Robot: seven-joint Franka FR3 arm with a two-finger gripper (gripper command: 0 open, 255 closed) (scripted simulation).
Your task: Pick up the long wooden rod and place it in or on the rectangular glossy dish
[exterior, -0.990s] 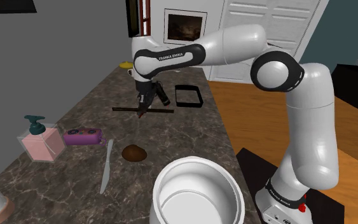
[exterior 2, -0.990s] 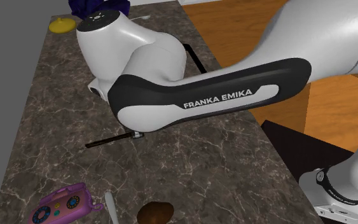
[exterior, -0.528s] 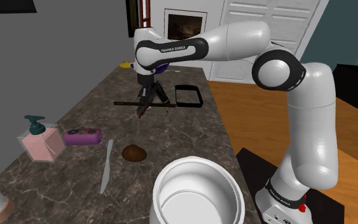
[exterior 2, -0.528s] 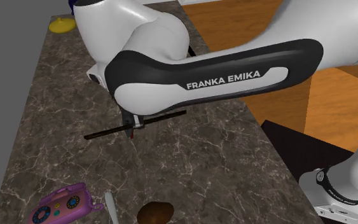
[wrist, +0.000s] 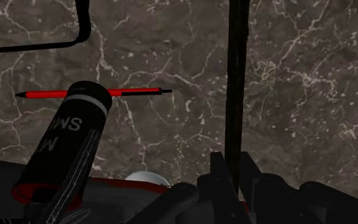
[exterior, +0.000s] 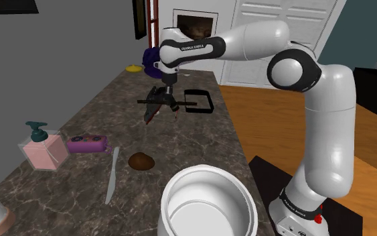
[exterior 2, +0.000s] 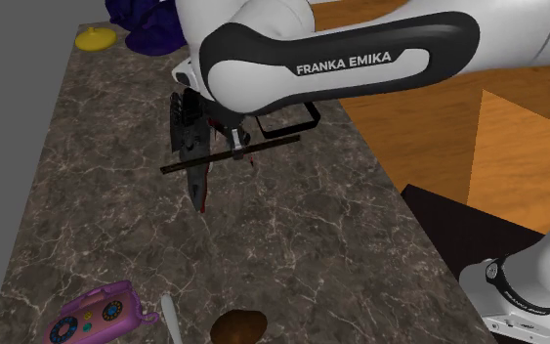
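Step in hand: carry. Black two-finger gripper point(wrist: 234, 172) pinching long thin dark rod point(exterior 2: 263, 146), held level above dark marbled counter point(exterior 2: 292, 244), one end near black rectangular dish point(exterior: 200, 111). Next move likely: shift over dish, lower, release.

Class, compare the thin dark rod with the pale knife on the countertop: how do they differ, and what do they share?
The rod is near-black; the knife is pale grey. The rod is clasped in the gripper, off the countertop; the knife lies flat on it. The rod is evenly thin; the knife has a flat blade. Both are long and slender.
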